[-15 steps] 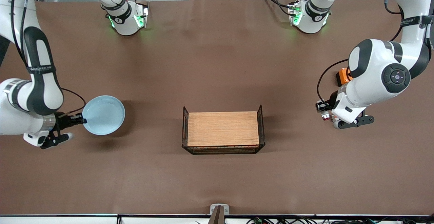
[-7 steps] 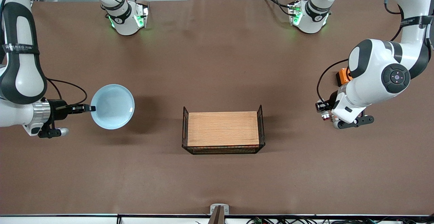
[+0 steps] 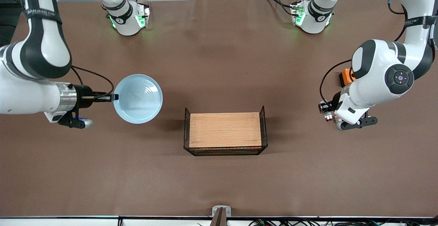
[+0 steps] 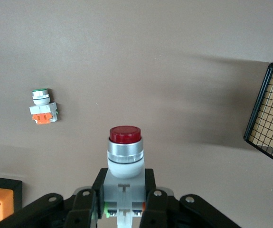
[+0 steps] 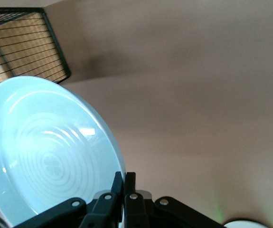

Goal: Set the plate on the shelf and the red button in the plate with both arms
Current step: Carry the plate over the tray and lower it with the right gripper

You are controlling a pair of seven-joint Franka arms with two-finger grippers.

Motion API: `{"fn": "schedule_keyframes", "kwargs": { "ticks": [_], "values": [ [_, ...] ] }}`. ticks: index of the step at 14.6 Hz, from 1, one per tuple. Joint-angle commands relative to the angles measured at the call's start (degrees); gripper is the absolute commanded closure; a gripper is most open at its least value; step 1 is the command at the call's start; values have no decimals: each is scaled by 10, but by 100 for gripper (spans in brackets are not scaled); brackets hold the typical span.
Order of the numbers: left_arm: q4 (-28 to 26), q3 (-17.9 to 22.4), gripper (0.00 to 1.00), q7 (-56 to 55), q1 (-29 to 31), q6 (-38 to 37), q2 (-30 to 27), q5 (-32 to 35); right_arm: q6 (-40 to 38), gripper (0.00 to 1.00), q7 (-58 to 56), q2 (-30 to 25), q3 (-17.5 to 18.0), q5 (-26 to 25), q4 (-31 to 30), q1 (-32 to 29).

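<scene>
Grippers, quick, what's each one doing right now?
Left gripper: shut on the red button.
Right gripper: shut on the plate rim.

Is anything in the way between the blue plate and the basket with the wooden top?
Nothing visible. The right gripper is shut on the plate, held over bare table toward the right arm's end of the basket. Only brown table shows between them. The left gripper holds the red button by the basket's other end.

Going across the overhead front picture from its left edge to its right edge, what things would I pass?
right gripper pinching the plate's rim → pale blue plate → wire basket with the wooden board → red button in the left gripper → orange box
</scene>
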Motion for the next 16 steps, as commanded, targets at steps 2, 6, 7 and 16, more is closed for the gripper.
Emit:
{"fn": "schedule_keyframes", "kwargs": {
  "ticks": [2, 6, 7, 16],
  "values": [
    [5, -3, 71, -5, 2, -8, -3, -8, -24, 100, 72, -39, -5, 49, -10, 15],
    [5, -3, 71, -5, 3, -8, -4, -8, -3, 100, 194, -49, -5, 75, -9, 75],
    [5, -3, 71, -6, 2, -8, -4, -8, 19, 100, 231, -50, -5, 82, -9, 94],
    [5, -3, 71, -5, 3, -7, -2, -8, 215, 100, 440, -42, -6, 94, -13, 234]
  ]
}}
